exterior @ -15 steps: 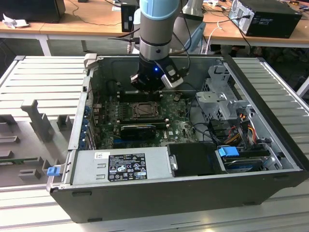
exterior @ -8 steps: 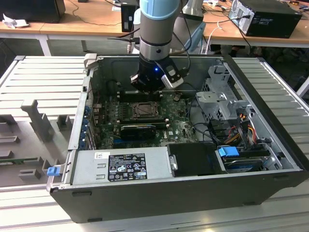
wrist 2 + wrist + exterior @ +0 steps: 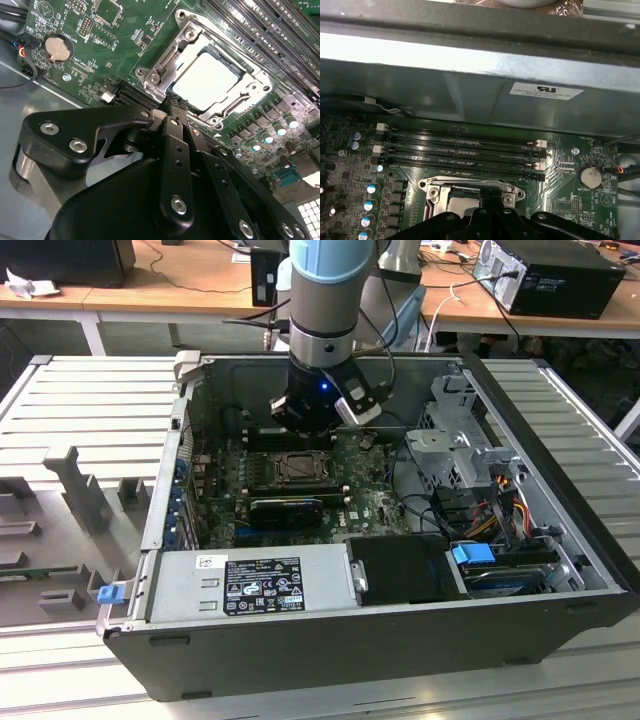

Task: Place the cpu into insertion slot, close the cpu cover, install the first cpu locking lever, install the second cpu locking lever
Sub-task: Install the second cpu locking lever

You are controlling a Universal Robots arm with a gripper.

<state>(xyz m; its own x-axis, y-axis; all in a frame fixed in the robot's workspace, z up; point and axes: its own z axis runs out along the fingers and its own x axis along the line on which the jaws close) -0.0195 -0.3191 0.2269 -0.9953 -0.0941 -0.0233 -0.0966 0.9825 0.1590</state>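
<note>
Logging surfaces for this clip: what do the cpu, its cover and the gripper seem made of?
The cpu: pale matte metal, an even silvery face. The cpu cover: bright bare metal, likely steel, glinting at its edges. The gripper: black, matte, maybe coated metal or plastic, joined by silver screws.

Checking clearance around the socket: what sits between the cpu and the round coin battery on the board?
In the second wrist view, between the cpu and the coin battery lie the cpu cover frame's edge and green board with small components.

The gripper (image 3: 172, 100) hangs just above the cpu cover (image 3: 165, 65), with open room over the cpu (image 3: 210, 80). Memory slots (image 3: 465, 150) lie flat on one side; beyond them rises the case wall (image 3: 470, 95).
</note>
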